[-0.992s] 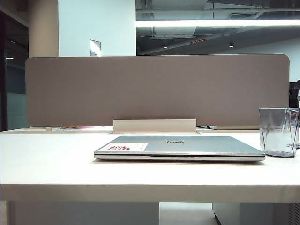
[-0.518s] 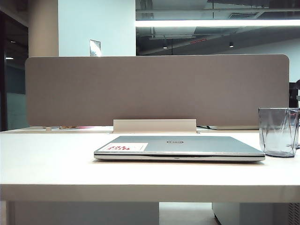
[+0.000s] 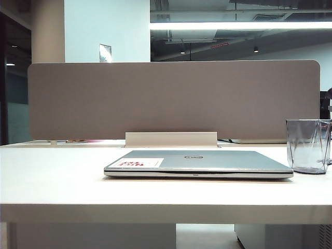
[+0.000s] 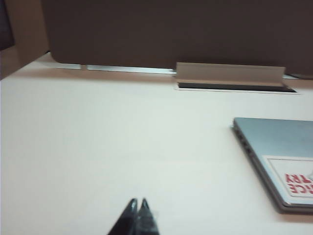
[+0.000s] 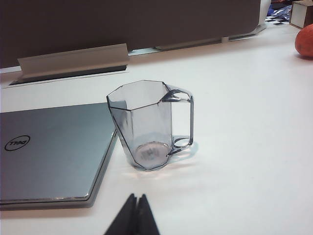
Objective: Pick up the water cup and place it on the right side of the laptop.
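The water cup (image 3: 308,146), a clear grey-tinted faceted tumbler with a handle, stands upright on the white desk just right of the laptop (image 3: 198,163). The right wrist view shows the same cup (image 5: 146,125) beside the edge of the closed silver laptop (image 5: 49,152), its handle turned away from the lid. My right gripper (image 5: 136,198) is shut and holds nothing, a short way in front of the cup. My left gripper (image 4: 137,201) is shut and holds nothing, over bare desk to the left of the laptop (image 4: 279,156). Neither gripper shows in the exterior view.
A brown partition panel (image 3: 174,98) runs along the back of the desk, with a raised cable flap (image 3: 171,139) behind the laptop. An orange-red object (image 5: 304,41) lies at the far right of the desk. The desk's front edge (image 3: 166,212) runs across the exterior view.
The cup and laptop have not moved. The exterior view has not shifted between the earliest frame and now.
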Action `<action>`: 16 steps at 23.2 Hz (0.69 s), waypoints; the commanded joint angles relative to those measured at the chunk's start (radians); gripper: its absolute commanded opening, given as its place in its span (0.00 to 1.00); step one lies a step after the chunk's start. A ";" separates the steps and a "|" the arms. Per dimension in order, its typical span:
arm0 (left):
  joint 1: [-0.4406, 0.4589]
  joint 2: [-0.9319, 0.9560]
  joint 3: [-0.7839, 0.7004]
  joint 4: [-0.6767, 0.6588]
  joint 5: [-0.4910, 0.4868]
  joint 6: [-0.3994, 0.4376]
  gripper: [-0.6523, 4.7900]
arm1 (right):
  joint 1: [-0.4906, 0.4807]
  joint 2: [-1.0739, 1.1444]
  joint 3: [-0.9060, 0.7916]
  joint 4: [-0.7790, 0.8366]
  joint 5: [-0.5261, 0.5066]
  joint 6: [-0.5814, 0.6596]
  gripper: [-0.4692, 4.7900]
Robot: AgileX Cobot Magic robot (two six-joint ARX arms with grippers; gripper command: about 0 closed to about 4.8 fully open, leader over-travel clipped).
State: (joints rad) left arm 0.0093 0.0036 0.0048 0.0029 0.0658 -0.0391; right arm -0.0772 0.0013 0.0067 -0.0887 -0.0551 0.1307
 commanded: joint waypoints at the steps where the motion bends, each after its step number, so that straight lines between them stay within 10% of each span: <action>1: -0.001 0.000 0.003 0.011 -0.053 -0.001 0.11 | 0.000 -0.002 -0.006 0.010 0.005 0.000 0.08; 16: -0.001 0.000 0.003 0.005 -0.020 0.001 0.11 | 0.000 -0.002 -0.006 0.010 0.005 0.000 0.08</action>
State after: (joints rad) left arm 0.0093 0.0032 0.0048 0.0021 0.0422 -0.0391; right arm -0.0772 0.0013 0.0067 -0.0887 -0.0547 0.1307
